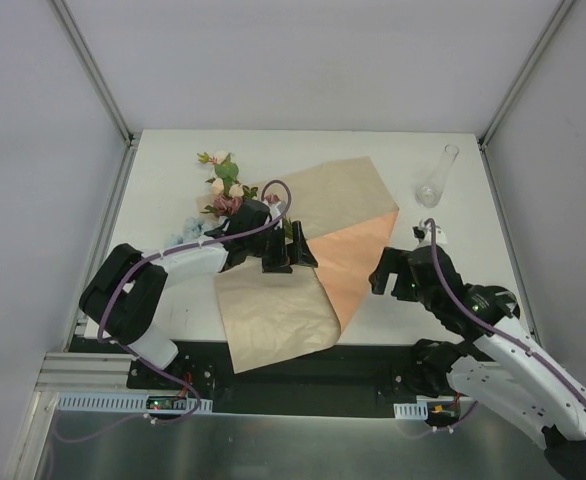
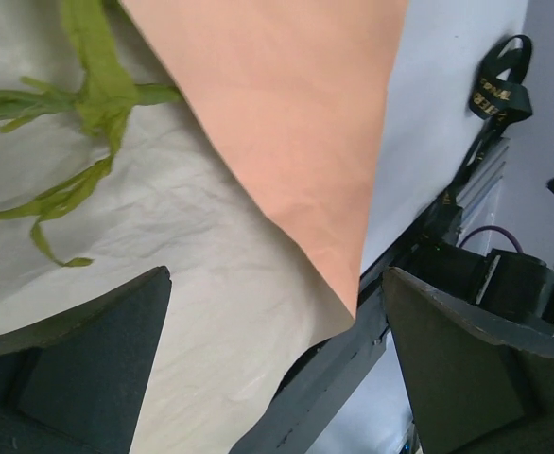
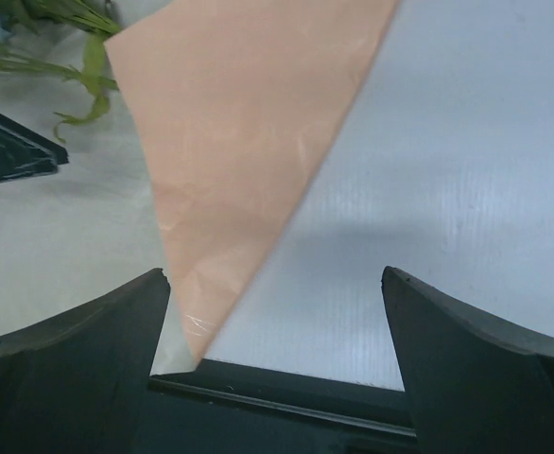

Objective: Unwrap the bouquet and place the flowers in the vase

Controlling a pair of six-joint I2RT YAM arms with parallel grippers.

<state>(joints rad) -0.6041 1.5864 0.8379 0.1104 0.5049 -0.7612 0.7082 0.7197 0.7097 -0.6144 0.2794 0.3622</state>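
Top view, paper: the paper (image 1: 293,300) lies spread flat across the middle of the table (image 1: 163,190), tan side up. A peach triangle is folded over at its right, and its near corner reaches the table's front edge.
Top view, flowers: the flowers (image 1: 225,190) lie at the paper's far-left corner with their heads toward the far left. Their long axis slants toward the near right, where the stems run under the left arm.
Top view, vase: the vase (image 1: 436,180) stands at the far right with its neck up, apart from the paper's right corner.
Top view, left gripper: the left gripper (image 1: 289,258) hangs over the paper's middle, fingers spread and empty.
Top view, right gripper: the right gripper (image 1: 385,275) sits just beside the peach triangle's right edge, released.
Left wrist, writing: the ribbon (image 2: 499,90) is black and looped, with gold capitals that are too curled and small to read as a word.
Left wrist, ribbon place: it lies along the table's black front edge, past the paper's (image 2: 286,113) peach edge.
Left wrist, flowers: a green stem with limp leaves (image 2: 97,95) lies across the tan side at upper left.
Left wrist, gripper: the left gripper's (image 2: 277,284) fingers stand wide apart above the paper, grasping nothing.
Right wrist, paper: the peach triangle (image 3: 239,123) narrows to a tip at the table's near edge, below the gap between the fingers.
Right wrist, flowers: green leaves (image 3: 88,71) and a bit of blue blossom show at upper left.
Right wrist, gripper: the right gripper (image 3: 275,279) is spread wide and holds nothing.
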